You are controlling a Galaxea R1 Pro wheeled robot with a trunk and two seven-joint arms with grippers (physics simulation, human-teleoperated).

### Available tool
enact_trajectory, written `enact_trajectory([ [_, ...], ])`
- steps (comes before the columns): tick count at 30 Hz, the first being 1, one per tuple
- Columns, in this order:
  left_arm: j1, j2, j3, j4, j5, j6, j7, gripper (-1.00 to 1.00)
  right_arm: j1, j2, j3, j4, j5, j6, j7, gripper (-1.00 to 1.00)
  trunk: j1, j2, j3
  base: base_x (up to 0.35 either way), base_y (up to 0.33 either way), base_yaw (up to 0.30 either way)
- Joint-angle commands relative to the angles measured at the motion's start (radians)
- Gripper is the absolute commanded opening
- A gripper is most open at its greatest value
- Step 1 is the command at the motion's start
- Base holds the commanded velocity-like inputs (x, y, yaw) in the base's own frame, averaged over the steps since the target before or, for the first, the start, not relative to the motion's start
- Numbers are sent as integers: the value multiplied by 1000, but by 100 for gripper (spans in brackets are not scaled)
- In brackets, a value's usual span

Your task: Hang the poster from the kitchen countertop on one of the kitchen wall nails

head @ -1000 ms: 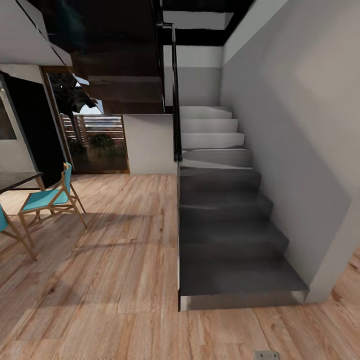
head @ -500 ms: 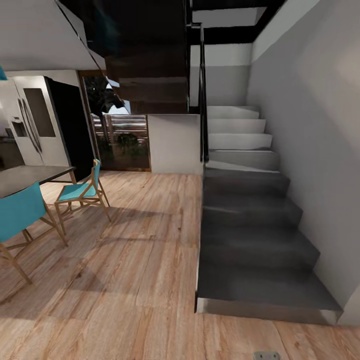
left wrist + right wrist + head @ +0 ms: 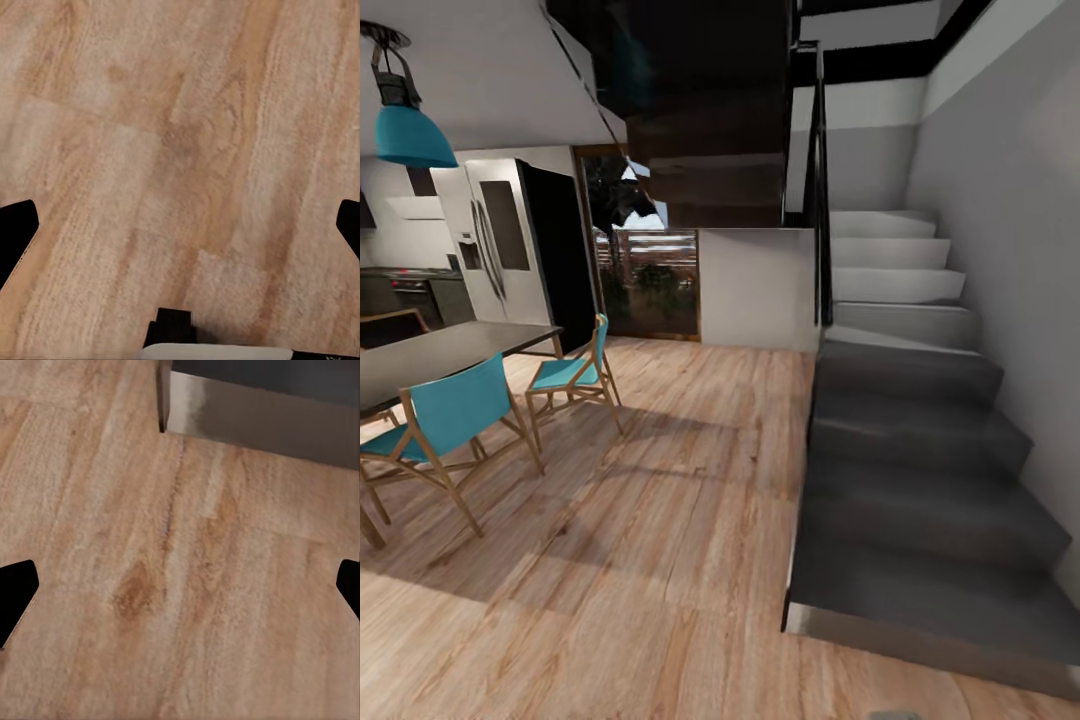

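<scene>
**On the way: the kitchen lies to my left, the poster not yet found**

I stand on the wooden floor (image 3: 660,560) of an open room, and neither the poster nor the grey countertop with its sink is something I can make out in these pictures. The head view gives me a staircase (image 3: 920,470) at the right, with dark lower steps and pale upper ones, and a dining table (image 3: 440,355) with teal chairs (image 3: 450,420) at the left. Behind the table, far at the left edge, I see a tall fridge (image 3: 495,245) and some dark cabinets (image 3: 420,295) with a teal lamp (image 3: 410,130) hanging above. I judge that this corner is the kitchen, so the poster should lie that way, forward and to my left, well apart from both arms.

My left claw (image 3: 180,232) points down at bare floor boards. Its dark fingertips (image 3: 15,232) stand at the two sides of the wrist picture, so it is spread wide and holds nothing. My right claw (image 3: 180,592) is the same, wide and empty, above the floor near the foot (image 3: 255,420) of the lowest step.

Since the kitchen is on my left side, the left arm is probably the nearer one. The poster's long axis I cannot tell from here.
</scene>
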Motion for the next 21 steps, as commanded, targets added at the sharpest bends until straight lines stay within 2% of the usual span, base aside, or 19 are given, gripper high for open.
enact_trajectory([
  [1,0,0,6,-1,0,-1,0,100,0,0,0,1,1,-2,0,100,0,0,-1,25,217,83],
  [7,0,0,16,0,1,-1,0,100,0,-1,0,3,0,-3,0,100,0,0,-1,58,267,208],
  [21,0,0,19,0,1,-1,0,100,0,-1,2,4,2,-4,-2,100,0,0,-1,71,288,286],
])
